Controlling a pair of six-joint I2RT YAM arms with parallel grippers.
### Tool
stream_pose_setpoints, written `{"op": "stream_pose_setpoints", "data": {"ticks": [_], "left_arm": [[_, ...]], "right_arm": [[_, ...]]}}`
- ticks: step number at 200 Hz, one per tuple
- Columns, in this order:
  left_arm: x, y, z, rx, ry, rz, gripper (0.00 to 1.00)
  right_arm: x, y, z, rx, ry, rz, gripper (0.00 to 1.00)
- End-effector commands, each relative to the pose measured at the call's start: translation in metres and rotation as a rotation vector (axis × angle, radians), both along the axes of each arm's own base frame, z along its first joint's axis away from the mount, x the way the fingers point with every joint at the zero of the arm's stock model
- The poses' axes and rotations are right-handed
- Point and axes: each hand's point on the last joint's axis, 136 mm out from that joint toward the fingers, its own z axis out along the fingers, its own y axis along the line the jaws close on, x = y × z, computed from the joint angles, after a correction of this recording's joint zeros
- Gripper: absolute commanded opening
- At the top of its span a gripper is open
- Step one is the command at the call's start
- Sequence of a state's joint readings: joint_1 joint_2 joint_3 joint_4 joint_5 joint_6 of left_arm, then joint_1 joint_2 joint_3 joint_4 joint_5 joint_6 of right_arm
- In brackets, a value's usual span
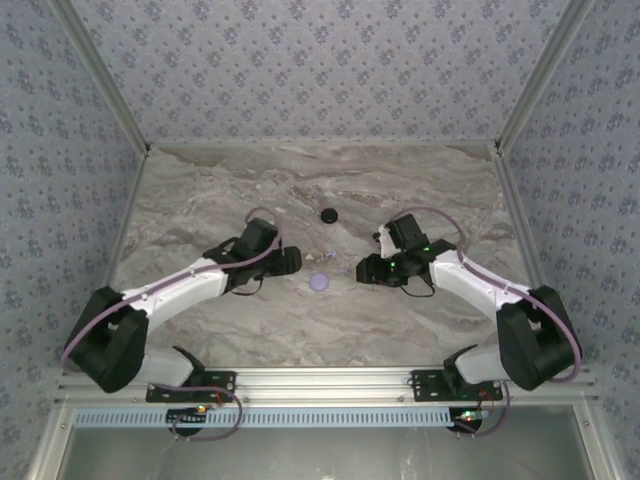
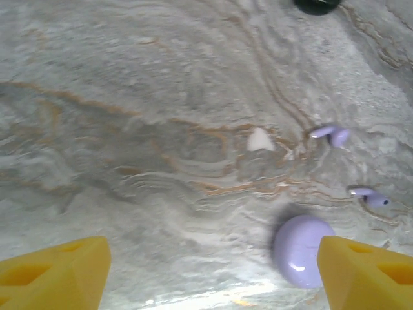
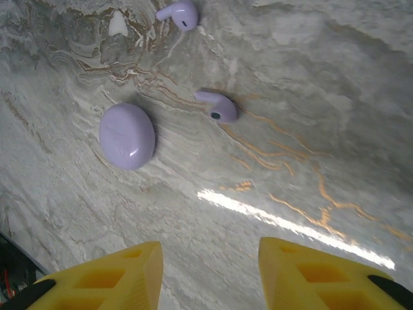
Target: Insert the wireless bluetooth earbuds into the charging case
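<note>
Plenty of bare worktop (image 1: 200,320) out to every edge, clutter at centre only. Left gripper (image 1: 296,262) and right gripper (image 1: 362,268) both spread apart, holding nothing. Between them: lilac charging case (image 1: 319,283), lid closed, contents hidden. Just past it toward the far edge, two lilac earbuds (image 3: 218,107), apart, flat on the marble. Beside the farther one, small white bit (image 3: 117,24), maybe an ear tip. Further back, black disc (image 1: 328,214).
</note>
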State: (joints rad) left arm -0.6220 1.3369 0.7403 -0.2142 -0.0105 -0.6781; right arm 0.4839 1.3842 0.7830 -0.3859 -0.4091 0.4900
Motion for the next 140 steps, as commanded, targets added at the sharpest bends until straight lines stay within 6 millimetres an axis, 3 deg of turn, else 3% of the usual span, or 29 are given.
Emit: {"op": "stream_pose_setpoints", "data": {"ticks": [1, 20, 60, 109, 140], "left_arm": [[-0.004, 0.004, 0.005, -0.139, -0.004, -0.036, 0.84], [-0.009, 0.011, 0.002, -0.201, -0.001, -0.048, 0.85], [-0.017, 0.003, -0.005, -0.289, 0.033, -0.101, 0.83], [-0.014, -0.016, -0.022, -0.360, 0.110, -0.125, 0.65], [-0.014, -0.032, -0.032, -0.366, 0.151, -0.154, 0.64]], "right_arm": [[0.016, 0.019, 0.003, 0.015, -0.016, -0.035, 0.44], [0.020, 0.032, -0.002, 0.020, -0.011, -0.035, 0.43], [0.026, 0.052, -0.014, 0.044, 0.022, -0.048, 0.40], [0.032, 0.071, -0.025, 0.073, 0.059, -0.044, 0.36], [0.033, 0.079, -0.030, 0.089, 0.088, -0.026, 0.36]]}}
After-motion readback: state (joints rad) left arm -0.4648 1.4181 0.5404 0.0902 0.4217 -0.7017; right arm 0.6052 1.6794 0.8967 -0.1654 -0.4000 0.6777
